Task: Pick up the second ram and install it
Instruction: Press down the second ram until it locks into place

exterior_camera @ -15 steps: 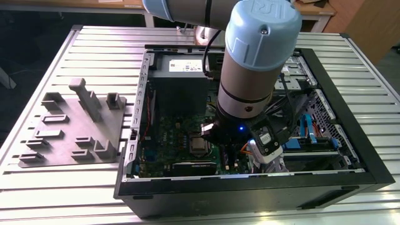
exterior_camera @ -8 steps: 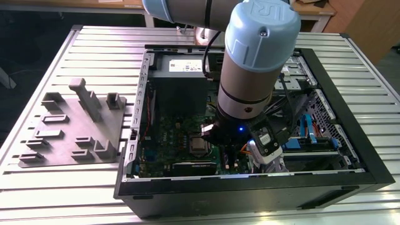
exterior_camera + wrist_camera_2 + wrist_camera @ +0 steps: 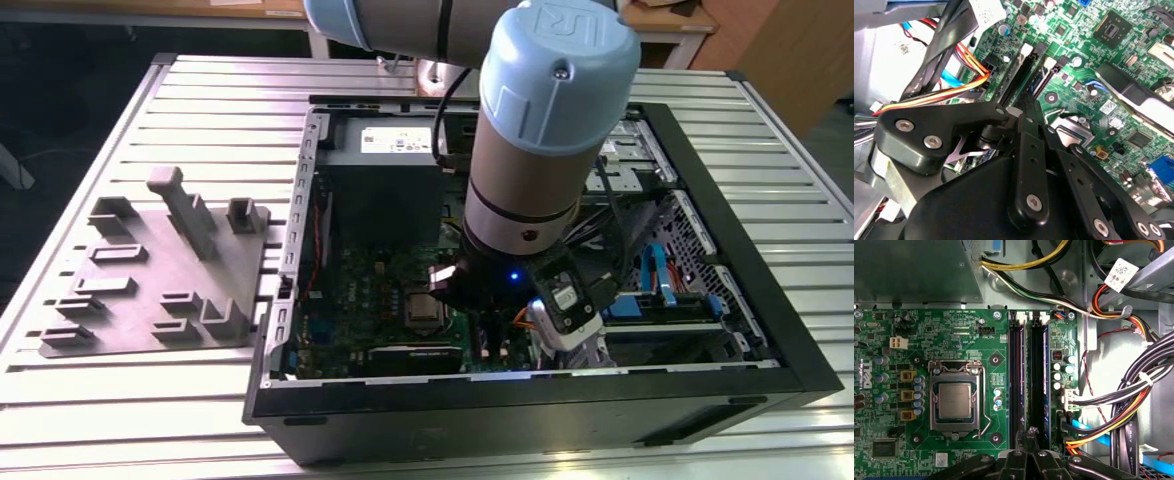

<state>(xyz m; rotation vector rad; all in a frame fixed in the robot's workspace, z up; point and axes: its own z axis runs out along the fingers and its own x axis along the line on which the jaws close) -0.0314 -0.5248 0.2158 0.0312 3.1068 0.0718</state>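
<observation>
Ribbed metal slats form the desk (image 3: 134, 380), carrying a gray moulded fixture plate (image 3: 147, 270) beside an open black computer case (image 3: 747, 250). Inside, cable bundles (image 3: 1124, 405) crowd one side of the green motherboard (image 3: 954, 335), leaving a narrow gap. The jaws (image 3: 1026, 440) look pressed together over the long black memory slots (image 3: 1016, 380). The second ram (image 3: 1045, 385), a thin bluish stick, sits upright in a neighbouring slot just beside them; contact cannot be told.
</observation>
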